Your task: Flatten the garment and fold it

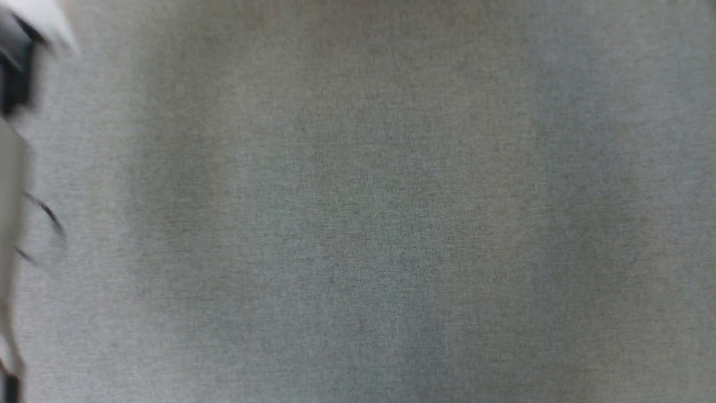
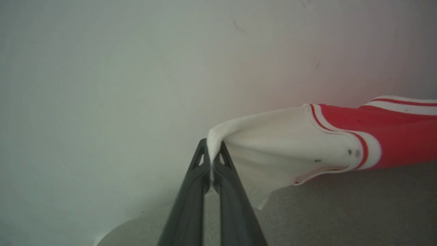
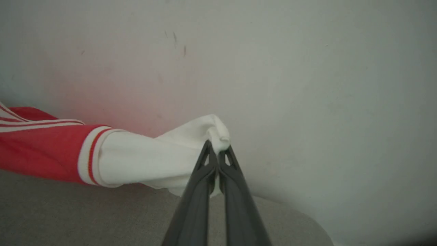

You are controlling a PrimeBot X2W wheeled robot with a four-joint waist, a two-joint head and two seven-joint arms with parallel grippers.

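Note:
The garment (image 2: 341, 136) is a red jersey with white sleeves and red-white striped trim. In the left wrist view my left gripper (image 2: 212, 150) is shut on the end of one white sleeve, and the cloth stretches off to the right above the grey surface. In the right wrist view my right gripper (image 3: 217, 150) is shut on the bunched end of the other white sleeve of the garment (image 3: 143, 157), with the red body running off to the left. Both held sleeves hang lifted off the cloth-covered table (image 3: 85, 212).
A pale wall (image 2: 136, 68) rises close behind the grey fabric surface (image 1: 358, 224). In the head view a blurred pale and black robot part (image 1: 17, 84) runs along the left edge.

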